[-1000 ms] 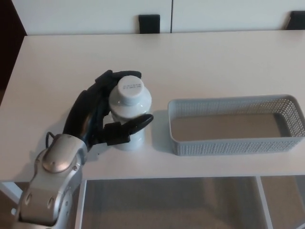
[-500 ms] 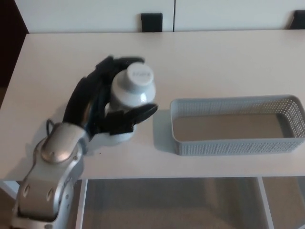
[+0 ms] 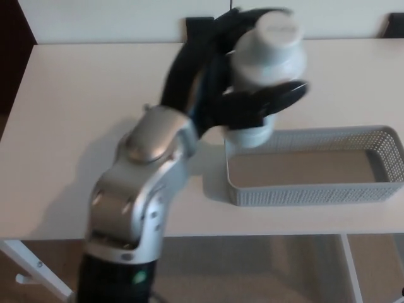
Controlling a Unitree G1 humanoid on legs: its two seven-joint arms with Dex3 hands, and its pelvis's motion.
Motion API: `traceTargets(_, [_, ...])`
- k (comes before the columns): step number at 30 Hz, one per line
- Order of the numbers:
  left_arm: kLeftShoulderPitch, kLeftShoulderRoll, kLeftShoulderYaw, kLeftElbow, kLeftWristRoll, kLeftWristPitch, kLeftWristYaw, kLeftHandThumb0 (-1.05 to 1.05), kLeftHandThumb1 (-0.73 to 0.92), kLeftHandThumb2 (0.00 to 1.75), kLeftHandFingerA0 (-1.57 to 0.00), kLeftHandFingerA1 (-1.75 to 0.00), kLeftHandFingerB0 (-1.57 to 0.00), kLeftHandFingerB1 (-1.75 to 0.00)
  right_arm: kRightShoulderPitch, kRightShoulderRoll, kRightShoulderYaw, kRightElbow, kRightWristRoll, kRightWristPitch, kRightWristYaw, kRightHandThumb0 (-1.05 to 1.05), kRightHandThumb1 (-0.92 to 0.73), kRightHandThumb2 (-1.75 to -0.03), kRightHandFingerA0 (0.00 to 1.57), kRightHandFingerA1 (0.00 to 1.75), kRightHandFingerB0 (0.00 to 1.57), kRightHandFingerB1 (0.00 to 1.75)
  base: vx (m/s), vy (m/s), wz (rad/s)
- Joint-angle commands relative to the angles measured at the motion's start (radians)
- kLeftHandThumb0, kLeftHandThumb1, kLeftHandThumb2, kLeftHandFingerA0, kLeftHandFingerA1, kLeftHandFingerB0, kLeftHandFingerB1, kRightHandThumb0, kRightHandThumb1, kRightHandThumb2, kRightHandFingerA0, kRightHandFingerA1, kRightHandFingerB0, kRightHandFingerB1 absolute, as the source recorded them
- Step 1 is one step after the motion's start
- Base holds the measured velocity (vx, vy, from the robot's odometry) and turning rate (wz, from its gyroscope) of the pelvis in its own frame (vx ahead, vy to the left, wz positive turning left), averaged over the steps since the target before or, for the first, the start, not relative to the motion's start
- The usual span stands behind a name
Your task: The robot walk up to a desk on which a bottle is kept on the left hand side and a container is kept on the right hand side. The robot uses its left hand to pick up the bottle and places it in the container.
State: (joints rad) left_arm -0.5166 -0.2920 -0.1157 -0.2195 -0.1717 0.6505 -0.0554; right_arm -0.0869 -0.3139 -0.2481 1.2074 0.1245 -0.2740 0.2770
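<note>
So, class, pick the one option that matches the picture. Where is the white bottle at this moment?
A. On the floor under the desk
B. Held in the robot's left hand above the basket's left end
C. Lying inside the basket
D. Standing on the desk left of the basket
B: the left hand is closed around the bottle, held above the left end of the grey basket.

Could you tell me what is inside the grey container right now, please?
Nothing shows inside the container; its visible floor is bare. The left hand holds the bottle above its left end, hiding that far corner.

White bottle [image 3: 265, 69], black fingers [image 3: 278, 98], grey mesh container [image 3: 315, 192], white desk [image 3: 82, 126]
</note>
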Motion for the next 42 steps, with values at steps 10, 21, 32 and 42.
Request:
traceTargets(10, [-0.088, -0.172, -0.063, 0.150, -0.069, 0.120, 0.095, -0.22, 0.81, 0.63, -0.91, -1.57, -0.76, -0.93, -0.007, -0.023, 0.025, -0.004, -0.035, -0.036, -0.013, -0.61, -0.24, -0.63, 1.02, 0.56, 0.87, 0.52, 0.00, 0.000, 0.00])
traceTargets(21, [-0.045, -0.138, -0.122, 0.242, -0.043, 0.066, 0.120, -0.23, 0.80, 0.63, -0.96, -1.46, -0.78, -0.89, -0.015, -0.022, 0.027, 0.000, -0.034, -0.028, -0.018, -0.63, -0.23, -0.60, 1.06, 0.55, 0.88, 0.51, 0.00, 0.000, 0.00])
traceTargets(32, [-0.092, -0.112, -0.099, 0.315, -0.058, 0.016, 0.114, -0.23, 0.81, 0.64, -0.95, -1.49, -0.76, -0.90, -0.015, -0.017, 0.028, -0.002, -0.042, -0.028, -0.027, -0.63, -0.23, -0.61, 1.06, 0.55, 0.91, 0.51, 0.00, 0.000, 0.00])
traceTargets(42, [-0.131, -0.097, -0.064, 0.314, -0.058, 0.004, 0.126, -0.23, 0.78, 0.62, -0.94, -1.48, -0.79, -0.73, -0.009, -0.019, 0.048, -0.007, -0.063, -0.038, -0.038, -0.63, -0.25, -0.65, 1.02, 0.57, 0.89, 0.53, 0.00, 0.000, 0.00])
